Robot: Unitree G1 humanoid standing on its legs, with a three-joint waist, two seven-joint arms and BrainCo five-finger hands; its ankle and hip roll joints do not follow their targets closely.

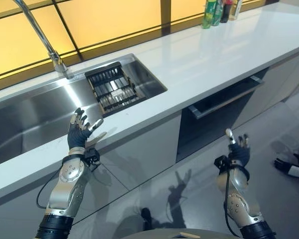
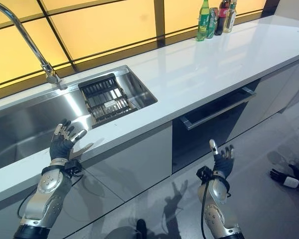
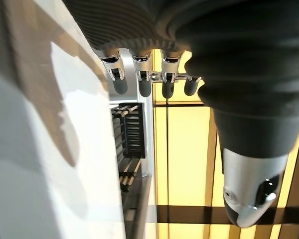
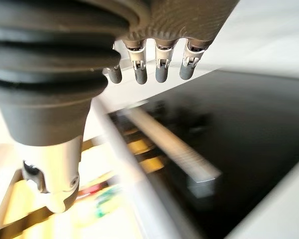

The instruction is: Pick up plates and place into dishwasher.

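white counter (image 1: 209,59) runs from lower left to upper right of the frame, steel sink (image 1: 35,117) sunk into it at centre left with the tap (image 1: 40,35) arching over from the upper left. dishwasher (image 1: 214,117) sits under the counter right of centre, dark front, its door looks pulled out a crack at the top behind the bar handle (image 1: 226,97); i can't tell if anything is inside. black rack (image 1: 112,88) lies in the right end of the sink, looks like a few sticks or utensils in it, and i see no plates there, on the counter or in either hand, so i can't place the task's thing from here. bottles (image 1: 220,11) stand at the upper right, another dark robot-like hand reaches in over the floor at the right edge. left hand (image 1: 79,132) is up over the counter's front edge just below the sink, fingers spread and holding nothing. right hand (image 1: 237,149) hangs in front of the dishwasher front, lower right, fingers straight and holding nothing. this fits either plates yet to be found or plates already stowed behind that door. my read: next thing needed is a look into the sink basin and the dishwasher before committing either arm.
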